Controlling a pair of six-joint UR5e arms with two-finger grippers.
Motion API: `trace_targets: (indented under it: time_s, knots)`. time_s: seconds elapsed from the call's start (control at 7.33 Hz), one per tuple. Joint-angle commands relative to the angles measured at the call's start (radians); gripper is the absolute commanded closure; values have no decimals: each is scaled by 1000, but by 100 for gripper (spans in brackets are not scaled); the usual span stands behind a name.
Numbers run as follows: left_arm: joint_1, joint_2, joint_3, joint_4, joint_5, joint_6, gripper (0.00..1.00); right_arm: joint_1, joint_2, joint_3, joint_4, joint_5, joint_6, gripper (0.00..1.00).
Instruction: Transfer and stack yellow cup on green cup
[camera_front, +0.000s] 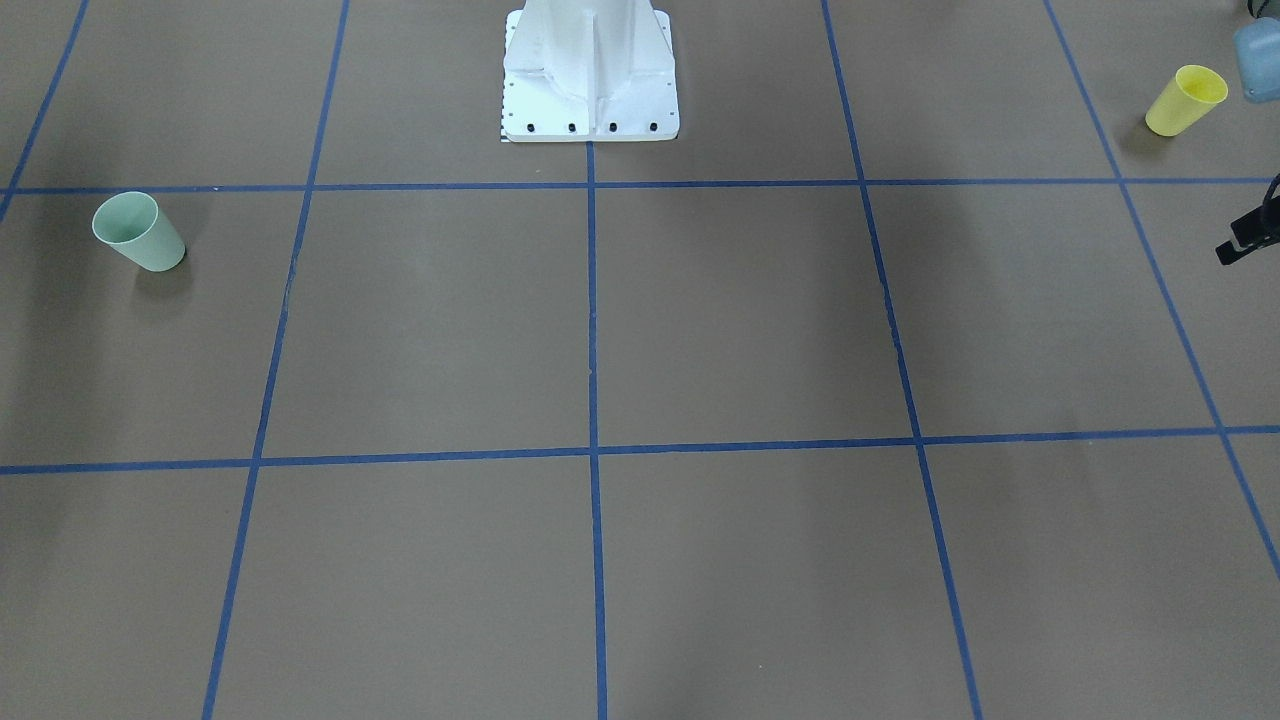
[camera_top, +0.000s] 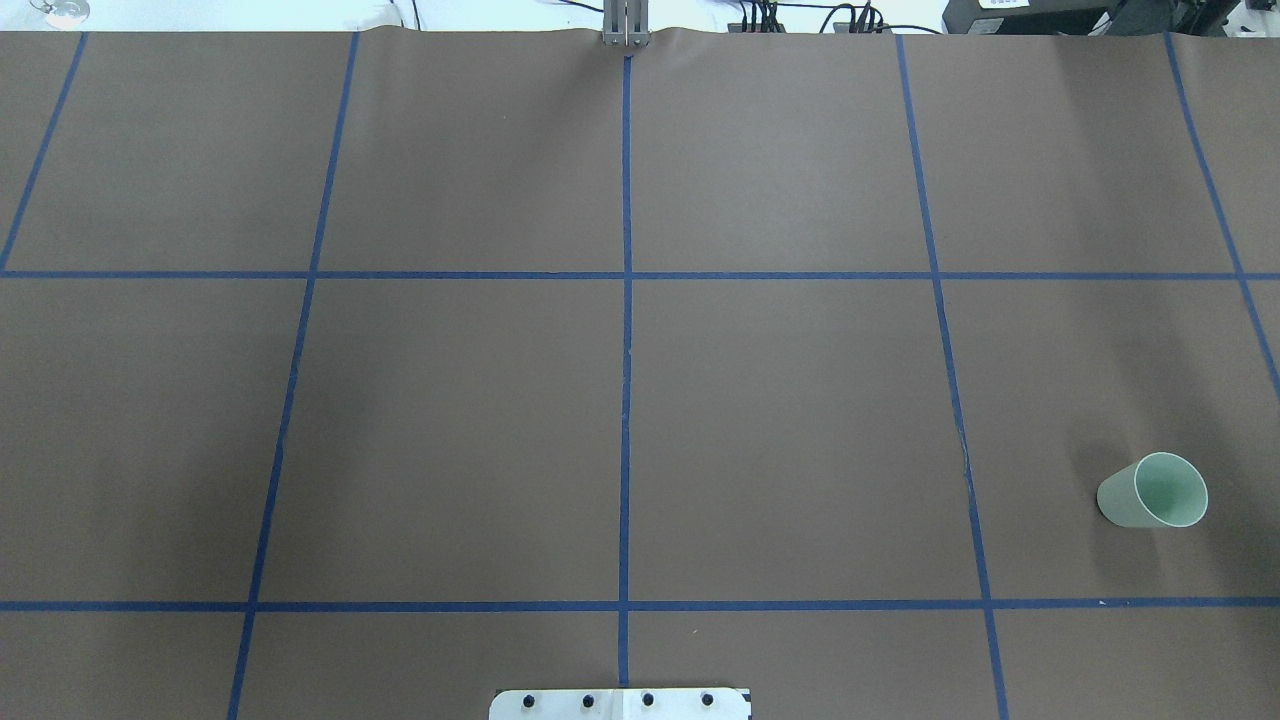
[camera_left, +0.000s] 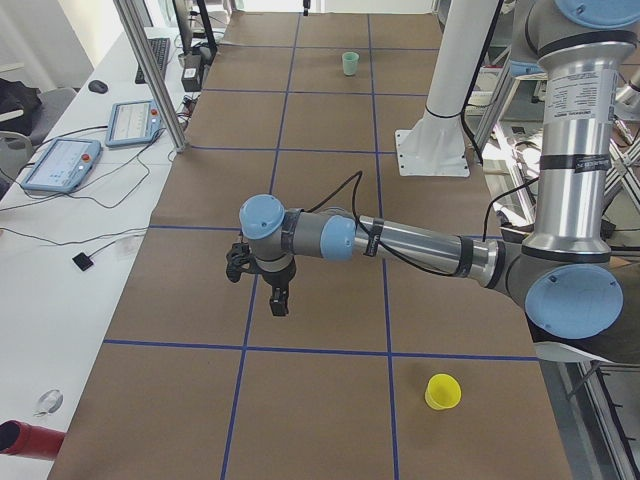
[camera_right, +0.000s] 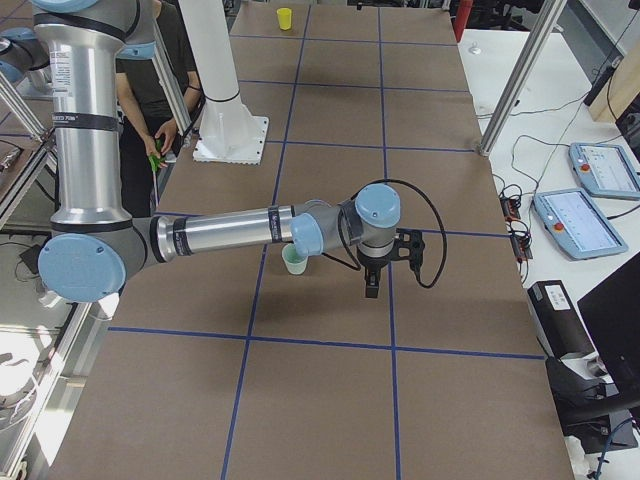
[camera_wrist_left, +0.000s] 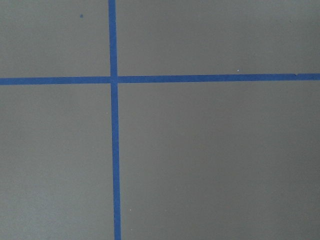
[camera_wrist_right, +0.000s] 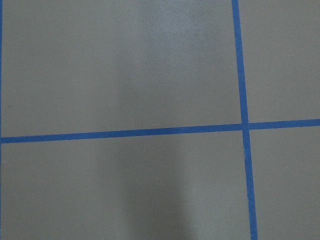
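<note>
**Cups at opposite ends, both arms hanging over bare desk**

Front-facing view: the yellow cup (camera_front: 1187, 99) is standing mouth up at the far right of this view, which is the robot's left side. Nothing is showing inside it. The green cup (camera_front: 138, 232) is sitting at the left, well apart from it, with nearly the whole width of the desk (camera_front: 740, 320) between them.

Overhead view: only the green cup is showing, at the near right, upright. Its inside is lying bare, so it is ready to receive. The yellow cup is falling outside this frame.

Left side view: the left pincer (camera_left: 277, 298) is hanging fingers down over the desk, apart from the yellow cup and carrying nothing. I cannot tell whether its fingers are apart or together.

Right side view: the right pincer (camera_right: 370, 285) is hovering near the green cup and not touching it. I cannot tell its finger state either.

Wrist views: both are showing only brown desk and crossing blue tape (camera_wrist_left: 115, 150), with no cup and no fingers.

Judgement: each cup is lying on a different arm's side, probably to force a carry across. The transfer is not yet beginning.
</note>
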Motion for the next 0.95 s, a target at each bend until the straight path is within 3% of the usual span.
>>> trace_targets:
  time_s: [0.0,0.14,0.41,0.82]
  knots:
    - [46,0,-10,-18,9,-351,0,-15,0,-4,25,1,0,0]
    - [105,0,-10,-91,44,-543,0,-21,-1,-9,76,1,11,0]
    - [307,6,-12,-148,314,-972,0,-59,-1,-9,80,-2,21,0]
    - [419,166,-53,-139,549,-1348,0,-76,2,-3,82,1,21,0]
